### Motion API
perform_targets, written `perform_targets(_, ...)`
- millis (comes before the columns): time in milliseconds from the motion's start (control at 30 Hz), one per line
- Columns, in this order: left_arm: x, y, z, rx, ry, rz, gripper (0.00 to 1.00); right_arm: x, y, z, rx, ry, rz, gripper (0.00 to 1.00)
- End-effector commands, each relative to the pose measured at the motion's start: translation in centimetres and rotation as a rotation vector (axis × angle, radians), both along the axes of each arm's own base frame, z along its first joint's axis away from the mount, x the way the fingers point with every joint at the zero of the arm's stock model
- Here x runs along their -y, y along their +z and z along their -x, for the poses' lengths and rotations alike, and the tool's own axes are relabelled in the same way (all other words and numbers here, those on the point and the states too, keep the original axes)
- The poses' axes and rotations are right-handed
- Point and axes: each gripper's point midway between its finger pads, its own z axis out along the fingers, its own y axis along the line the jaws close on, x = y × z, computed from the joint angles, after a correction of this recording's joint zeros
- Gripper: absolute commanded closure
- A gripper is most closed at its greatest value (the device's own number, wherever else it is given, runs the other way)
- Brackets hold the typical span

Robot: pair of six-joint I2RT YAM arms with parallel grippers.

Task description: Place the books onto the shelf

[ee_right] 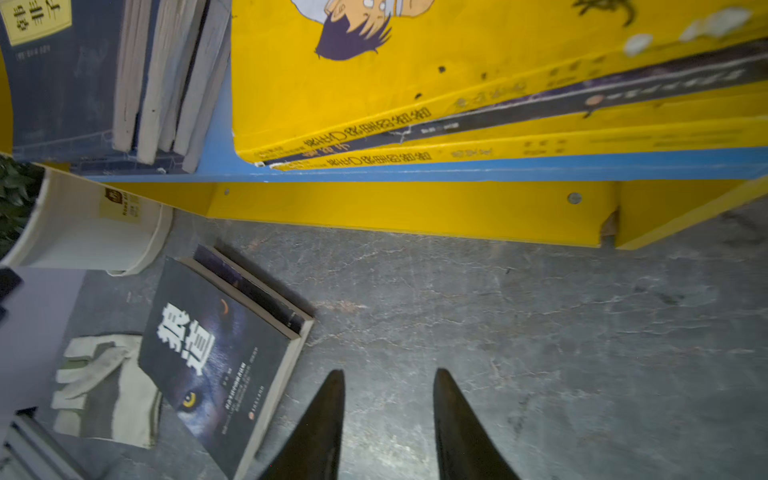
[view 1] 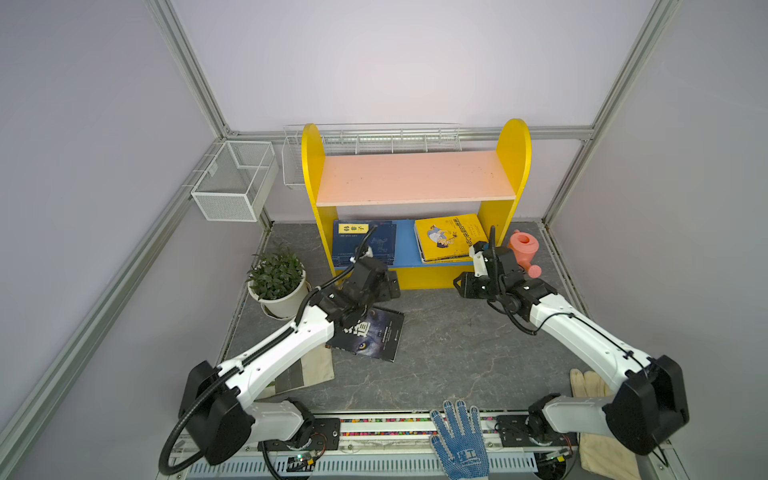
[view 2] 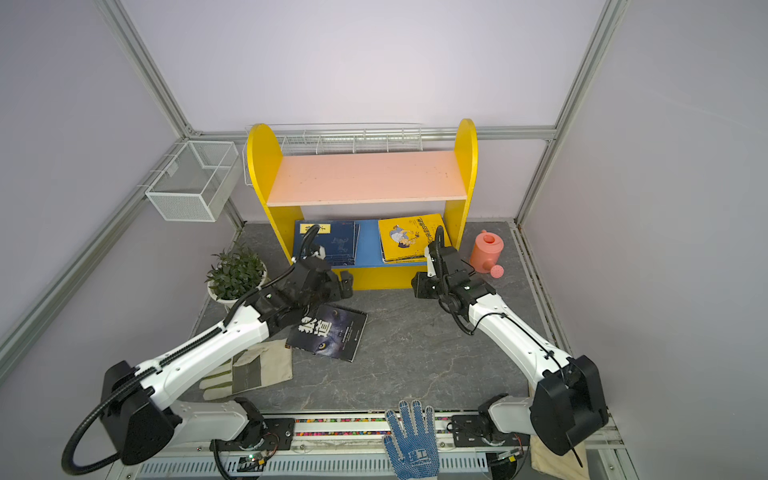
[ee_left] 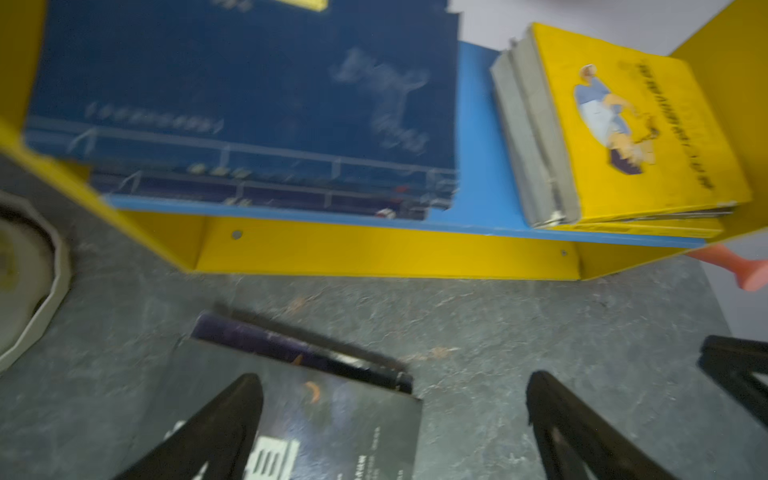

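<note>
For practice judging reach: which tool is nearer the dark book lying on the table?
Left. The left tool hangs over an edge of the dark book; the right tool is apart, across bare table to its right.

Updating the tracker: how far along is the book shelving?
Done: navy books and yellow books stacked on the shelf's blue lower board. In hand: nothing; the left gripper hangs open over the dark wolf-cover book, right gripper open, empty. Left: that book and seemingly a second book beneath, on the table.

Robot lab cell: aluminium frame posts and plain lilac panels wall in the grey counter around my jaws; arm bases bolted behind them.
</note>
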Motion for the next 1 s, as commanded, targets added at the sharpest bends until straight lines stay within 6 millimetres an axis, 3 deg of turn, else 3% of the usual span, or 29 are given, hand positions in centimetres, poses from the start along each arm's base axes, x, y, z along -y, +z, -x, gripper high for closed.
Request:
perform_targets(0,-6.3,-5.3,2.6,-0.143,0.223,0.031,0.0,-3.1,0.6,0.0,0.016,0.09,-0.037,0.63)
perform_targets(100,-9.6,-8.0,4.2,-0.198,0.302,0.085,0.0,-6.5,-1.7,2.3,-0.025,0.299,0.03,0.55)
perform_targets(233,-12.3,-10.6,5.3,-0.255,0.345,0.098,0.0,-9.9,-6.8,7.3,-0.124,0.606,0.223,0.47)
perform_targets(333,-12.9,-12.5,5.5,-0.313,0.339,0.122,0.0,-11.3,-10.4,10.8,-0.192,0.779,0.332,0.45)
perform_targets(533,-12.5,-14.0,4.9,-0.354,0.315,0.125,0.0,-13.4,-13.9,14.5,-0.312,0.922,0.291,0.44)
perform_targets(733,-11.1,-15.4,4.7,-0.413,0.213,0.118,0.01,-13.6,-16.3,14.7,-0.364,0.941,0.341,0.44)
perform_targets(867,-10.3,-16.6,5.1,-0.452,0.179,0.133,0.05,-14.5,-15.8,13.4,-0.31,0.909,0.318,0.44)
perform_targets(967,-8.6,-16.5,5.7,-0.473,0.11,0.143,0.08,-14.9,-15.0,12.1,-0.284,0.867,0.267,0.44)
